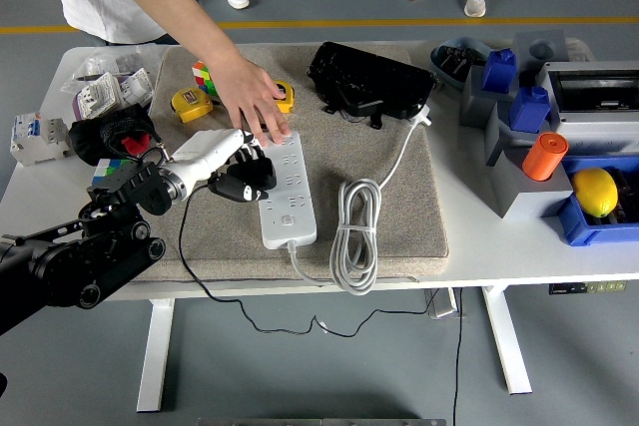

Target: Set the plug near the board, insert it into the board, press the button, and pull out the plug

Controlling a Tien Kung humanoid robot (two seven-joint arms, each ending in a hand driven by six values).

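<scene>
Gripping: black plug point(245, 185) held in the curled fingers of the left robot hand point(232, 162), at the left edge of the power strip
Plug position: touching or just over the strip's left side, about midway along it; whether seated in a socket cannot be told
Plug cable: black cord point(190, 256) running from the plug down across the mat and over the near tabletop edge
Board: white power strip point(286, 193) lying lengthwise on the grey mat point(399, 216), with its white cord coiled point(356, 236) just to the right
Person's hand: hand point(252, 99) reaching from the far side, fingertips pressed on the far end of the strip, just above the left robot hand
Left arm: black, entering from the lower left, white forearm section leading to the hand
Right robot hand: out of view
Far side of mat: yellow tape measure point(191, 104), colour cube point(205, 78), black bag point(369, 81)
Left of mat: white circuit breaker point(28, 137), dark bundle with red point(112, 133)
Right of tabletop point(519, 246): orange cylinder point(545, 156), yellow lemon point(595, 192) in a blue bin point(579, 229), grey and blue blocks point(514, 92)
</scene>
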